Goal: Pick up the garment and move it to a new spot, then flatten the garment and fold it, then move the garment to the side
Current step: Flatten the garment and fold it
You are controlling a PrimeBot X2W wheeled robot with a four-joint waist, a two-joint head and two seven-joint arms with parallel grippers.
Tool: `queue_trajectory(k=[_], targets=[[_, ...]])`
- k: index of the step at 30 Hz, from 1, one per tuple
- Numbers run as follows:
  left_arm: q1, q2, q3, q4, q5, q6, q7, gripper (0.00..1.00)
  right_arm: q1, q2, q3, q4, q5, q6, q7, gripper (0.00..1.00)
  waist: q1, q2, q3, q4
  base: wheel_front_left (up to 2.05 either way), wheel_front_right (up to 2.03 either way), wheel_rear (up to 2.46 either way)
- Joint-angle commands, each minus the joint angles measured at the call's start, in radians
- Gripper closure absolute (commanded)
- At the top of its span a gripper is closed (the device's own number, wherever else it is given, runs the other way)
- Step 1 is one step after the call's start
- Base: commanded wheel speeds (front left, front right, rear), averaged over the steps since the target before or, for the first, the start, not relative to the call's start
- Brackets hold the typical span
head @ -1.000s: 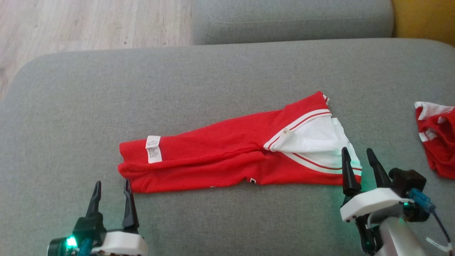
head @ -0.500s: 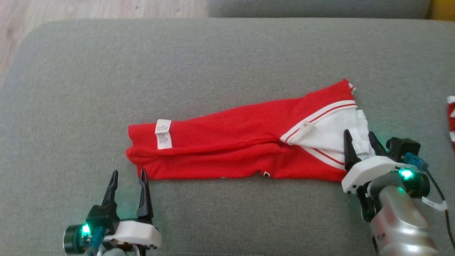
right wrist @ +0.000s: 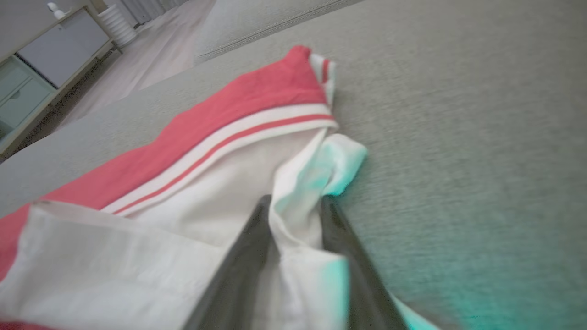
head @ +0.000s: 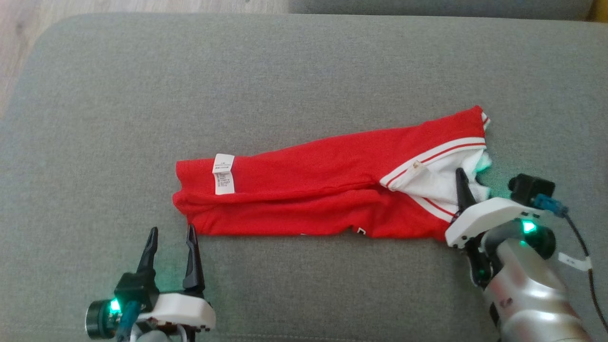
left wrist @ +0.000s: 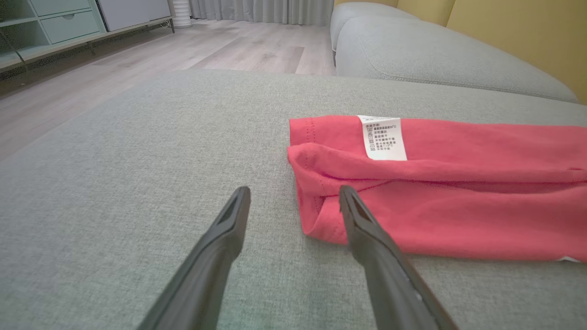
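Observation:
The garment, red with a white striped collar and a white care label, lies folded lengthwise across the grey cushion. My right gripper is at its right end, shut on a bunch of white collar fabric; the right wrist view has that fabric pinched between the two dark fingers of the right gripper. My left gripper stands open just in front of the garment's lower left corner. In the left wrist view the left gripper has its right finger at the red hem.
Wooden floor lies beyond the cushion's far left corner, and a second grey cushion sits behind. A low cabinet and a yellow sofa backrest are further off. Bare grey fabric surrounds the garment.
The head camera tilted, shifting the whole picture. My right gripper came down onto the white collar and closed on it. The left gripper stayed open by the garment's left end.

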Motion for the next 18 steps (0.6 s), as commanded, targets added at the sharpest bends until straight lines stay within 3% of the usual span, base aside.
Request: queue_trajectory(k=[1,9,13,18], targets=[[-0.04,0.003,0.021,-0.02,-0.004,-0.002,-0.01,0.0,0.041,0.034,0.051,0.008,0.008,0.004,0.014,1.0,0.0,0.0,-0.005,-0.004,0.0,0.0,0.0],[-0.026,0.003,0.025,-0.017,0.002,-0.013,-0.01,0.0,0.019,-0.026,-0.027,0.018,0.019,0.004,-0.041,1.0,0.0,0.0,-0.036,-0.027,0.0,0.0,0.0],[-0.009,0.003,0.016,-0.011,-0.003,-0.025,-0.01,0.0,0.04,-0.071,-0.118,-0.079,-0.013,0.004,-0.043,1.0,0.0,0.0,-0.06,-0.055,0.0,0.0,0.0],[-0.003,0.003,-0.02,-0.005,-0.021,-0.029,-0.01,0.0,0.087,-0.051,-0.149,-0.208,-0.076,0.004,-0.043,1.0,0.0,0.0,-0.077,-0.076,0.0,0.0,0.0]])
